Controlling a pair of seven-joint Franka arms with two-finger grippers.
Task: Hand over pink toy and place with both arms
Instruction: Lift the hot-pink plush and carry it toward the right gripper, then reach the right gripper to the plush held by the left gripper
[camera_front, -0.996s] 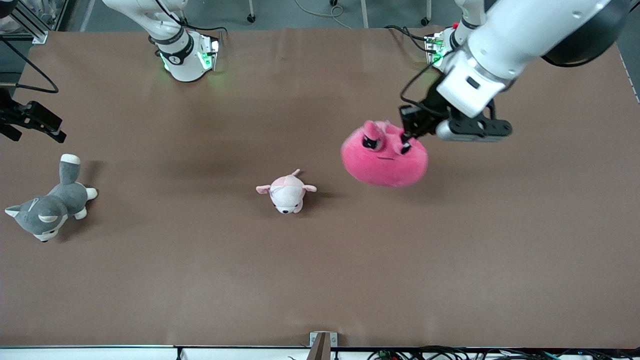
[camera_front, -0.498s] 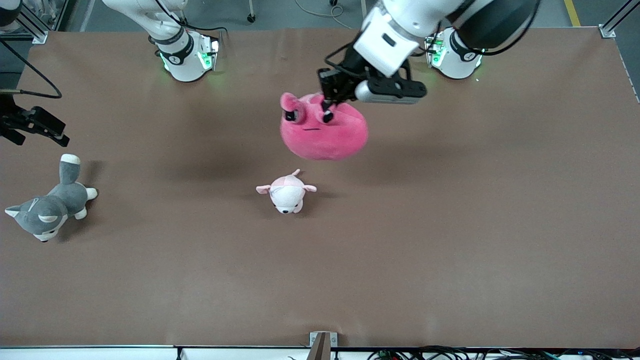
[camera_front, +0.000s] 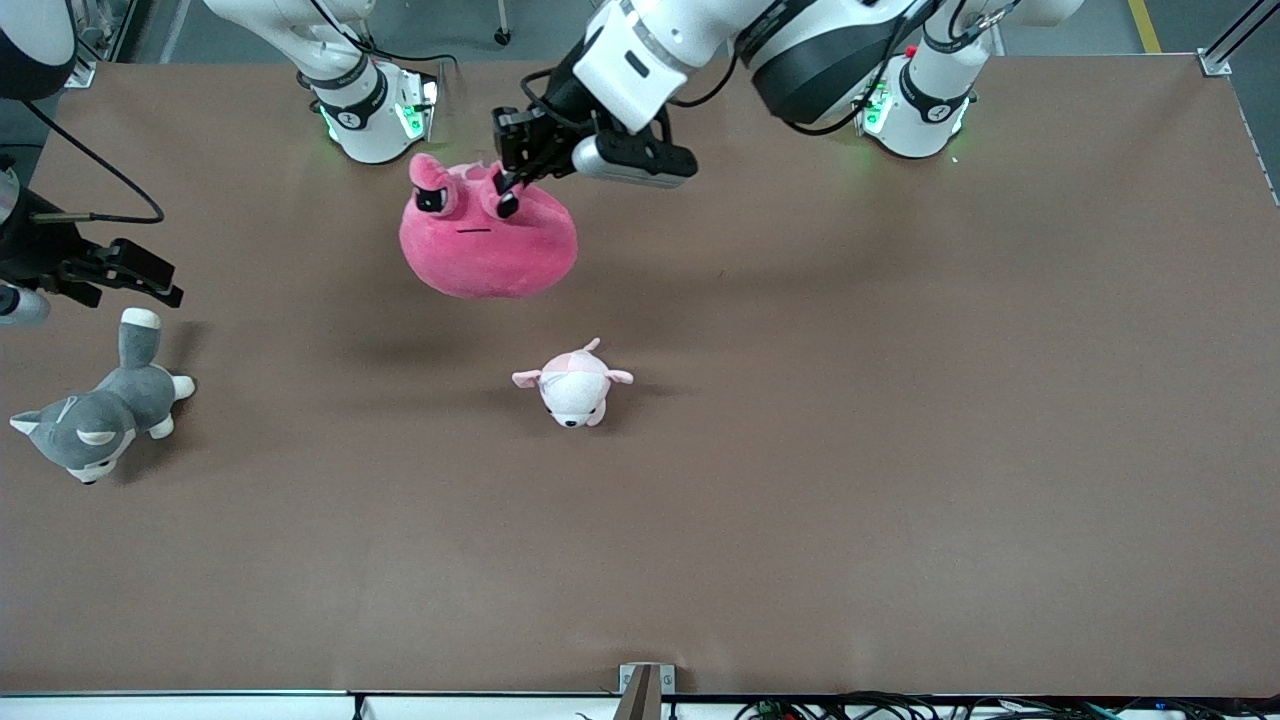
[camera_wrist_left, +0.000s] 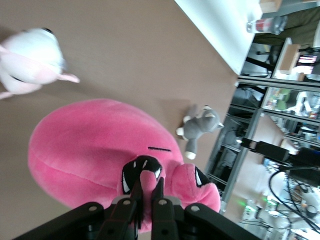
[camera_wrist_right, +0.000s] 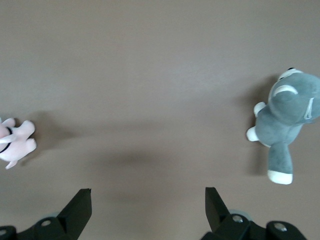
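Grey-and-white plush dog (camera_front: 98, 415) lies lower left, under the right gripper (camera_front: 150, 283), fingers spread wide and empty. Upper centre, the left gripper (camera_front: 503, 190) pinches the pink toy (camera_front: 487, 243) aloft above the table (camera_front: 900, 450).

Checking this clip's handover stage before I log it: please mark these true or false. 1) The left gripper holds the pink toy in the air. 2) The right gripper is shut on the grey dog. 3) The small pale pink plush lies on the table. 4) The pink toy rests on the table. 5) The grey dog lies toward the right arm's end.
1) True: the left gripper is shut on the pink toy, pinching it by the face.
2) False: the right gripper is open and empty, over bare table near the grey dog.
3) True: the pale pink plush lies on the table.
4) False: it hangs above the table, its shadow below it.
5) True.
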